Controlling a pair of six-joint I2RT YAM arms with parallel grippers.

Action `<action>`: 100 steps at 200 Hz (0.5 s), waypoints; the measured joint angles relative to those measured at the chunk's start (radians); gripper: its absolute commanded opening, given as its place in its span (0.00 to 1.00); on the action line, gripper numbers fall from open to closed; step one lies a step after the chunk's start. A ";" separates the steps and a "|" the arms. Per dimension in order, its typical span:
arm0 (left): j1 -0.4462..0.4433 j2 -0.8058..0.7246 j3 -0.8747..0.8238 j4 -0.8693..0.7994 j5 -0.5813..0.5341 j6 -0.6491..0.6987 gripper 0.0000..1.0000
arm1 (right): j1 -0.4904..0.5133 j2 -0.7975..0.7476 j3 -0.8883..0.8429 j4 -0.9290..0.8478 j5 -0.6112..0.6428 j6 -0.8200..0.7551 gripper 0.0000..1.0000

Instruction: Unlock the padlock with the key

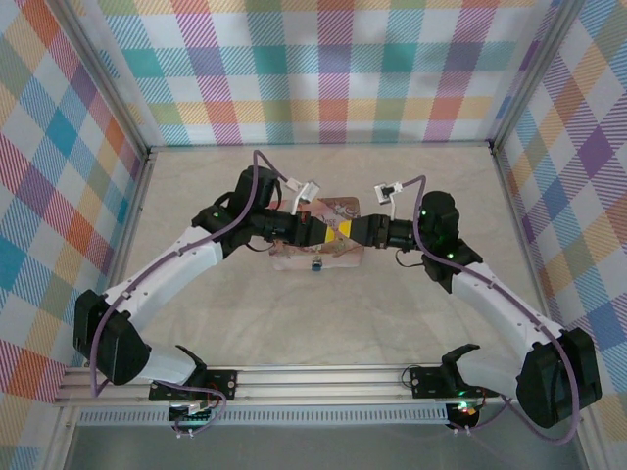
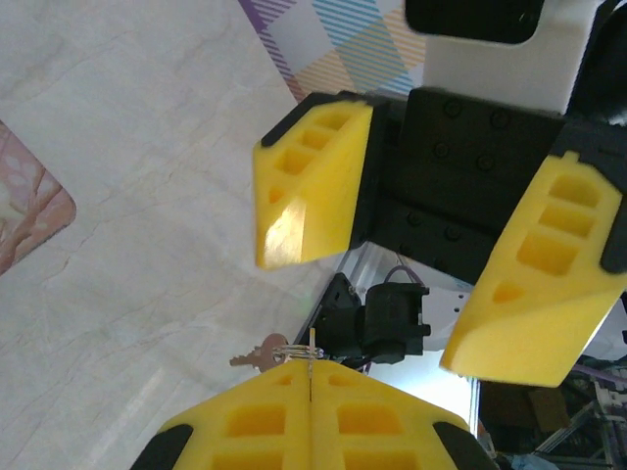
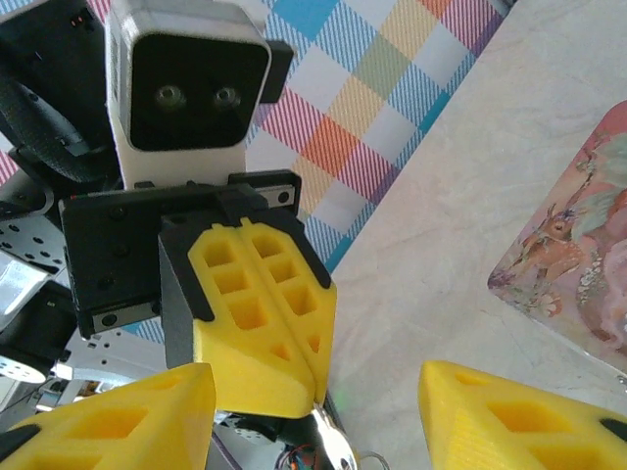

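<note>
Left wrist view is showing the left claw (image 2: 310,380) squeezing shut on a key (image 2: 291,350), with the ring and a second key (image 2: 257,355) dangling from it. The right claw (image 2: 362,304) is gaping halfway, holding nothing. Both are meeting above the mat (image 1: 341,208), with wide table (image 1: 392,323) reaching to the checked walls (image 1: 333,69).

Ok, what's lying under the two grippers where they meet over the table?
A pink patterned mat, with its far and near edges showing. Its middle is hidden beneath them, so what lies there cannot be seen. A small object sits at its near edge, too small to identify.
</note>
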 measured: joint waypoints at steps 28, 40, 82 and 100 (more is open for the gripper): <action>0.000 -0.012 -0.002 0.015 -0.002 -0.002 0.00 | 0.002 0.001 0.000 0.000 -0.016 -0.001 0.50; 0.000 -0.019 -0.005 0.024 -0.003 -0.004 0.00 | 0.002 0.001 -0.001 0.003 -0.026 0.002 0.45; 0.000 -0.030 -0.015 0.047 -0.004 -0.011 0.00 | 0.003 0.001 -0.014 0.008 -0.049 -0.001 0.38; 0.000 -0.030 -0.015 0.051 -0.004 -0.016 0.00 | 0.003 0.001 -0.019 0.008 -0.051 -0.001 0.38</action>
